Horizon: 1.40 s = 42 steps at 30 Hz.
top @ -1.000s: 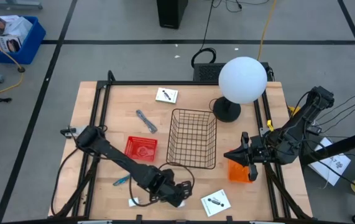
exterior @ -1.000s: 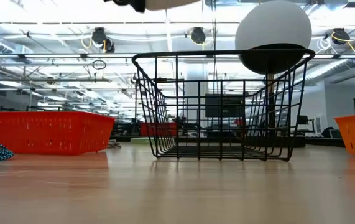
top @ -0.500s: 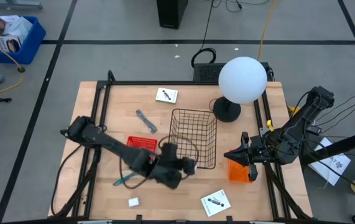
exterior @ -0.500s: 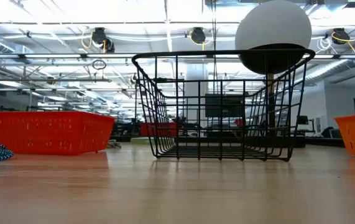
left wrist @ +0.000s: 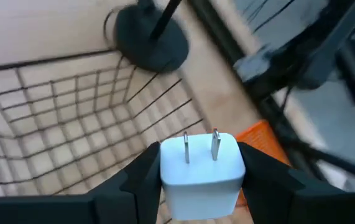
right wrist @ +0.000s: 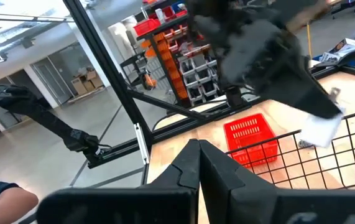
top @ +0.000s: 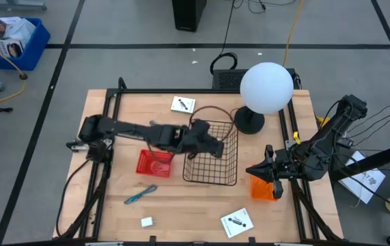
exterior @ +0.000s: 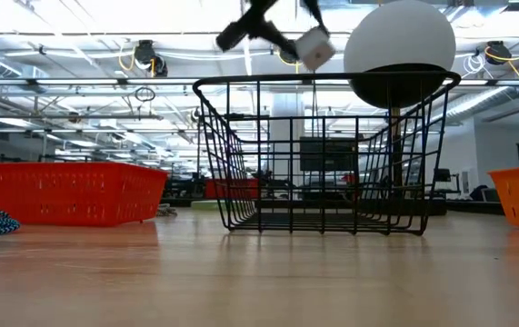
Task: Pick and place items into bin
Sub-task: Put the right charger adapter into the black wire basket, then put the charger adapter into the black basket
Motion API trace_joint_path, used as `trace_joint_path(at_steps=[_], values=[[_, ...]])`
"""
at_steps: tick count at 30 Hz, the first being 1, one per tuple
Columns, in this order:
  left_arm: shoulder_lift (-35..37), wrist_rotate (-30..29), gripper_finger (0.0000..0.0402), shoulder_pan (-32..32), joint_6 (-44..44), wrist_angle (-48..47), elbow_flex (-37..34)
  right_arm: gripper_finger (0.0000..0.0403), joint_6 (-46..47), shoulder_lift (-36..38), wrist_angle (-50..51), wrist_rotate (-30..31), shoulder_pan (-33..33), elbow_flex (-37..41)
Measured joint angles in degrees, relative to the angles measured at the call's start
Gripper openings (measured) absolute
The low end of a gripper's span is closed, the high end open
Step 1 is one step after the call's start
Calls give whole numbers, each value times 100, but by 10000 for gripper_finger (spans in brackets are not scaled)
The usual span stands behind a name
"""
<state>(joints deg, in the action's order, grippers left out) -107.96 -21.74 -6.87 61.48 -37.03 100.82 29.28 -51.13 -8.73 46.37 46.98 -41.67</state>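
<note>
My left gripper [top: 215, 145] is shut on a small white block with two metal prongs [left wrist: 202, 169]. It hangs over the black wire basket [top: 212, 182], above the rim in the low view [exterior: 314, 47]. A second white block [top: 147, 221], a teal tool [top: 140, 195] and a white card [top: 236, 221] lie flat on the near part of the table. Another card [top: 183, 104] lies at the far side. The grey bent piece is hidden. My right gripper [top: 253, 171] is shut and empty at the table's right edge. My left gripper pinches the white block by two opposite sides [left wrist: 165, 177] between its two fingers [left wrist: 141, 183]. The fingers reach out from the table's left. The block is lifted clear above the basket, its prongs [left wrist: 186, 149] pointing away from the wrist.
A red basket [top: 155, 164] sits left of the wire basket. An orange bin [top: 265, 189] stands under my right gripper. A lamp with a white globe [top: 266, 87] and a dark base [top: 249, 121] stands at the far right.
My left gripper has gone from the table's near edge toward the far edge and up, carrying the white block. It now hangs above the wire basket's rim. The second white block stays on the table.
</note>
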Motion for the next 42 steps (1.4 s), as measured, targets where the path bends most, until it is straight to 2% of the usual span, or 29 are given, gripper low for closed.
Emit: trace_joint_path(at_steps=[6,12,16,22,25,28,35,42], values=[[-85,984,210,369,31,-401,-267,0,2,0,0,0,0,0],[-83,1677,187,572,-354,168,-862,0,0,0,0,0,0,0],[-77,1961,185,723,-276,478,-1280,0,2,0,0,0,0,0],[-81,2586,215,925,10,1250,-1968,0,0,0,0,0,0,0],[-43,2601,211,959,-12,1781,-2278,0,0,0,0,-1,0,0],[-30,2577,188,963,-15,2160,-2503,0,0,0,0,0,0,0],[-105,2456,130,906,-99,2085,-2552,0,1,0,0,0,0,-2],[-73,2144,107,744,-150,2400,-2533,0,0,0,0,0,0,-2]])
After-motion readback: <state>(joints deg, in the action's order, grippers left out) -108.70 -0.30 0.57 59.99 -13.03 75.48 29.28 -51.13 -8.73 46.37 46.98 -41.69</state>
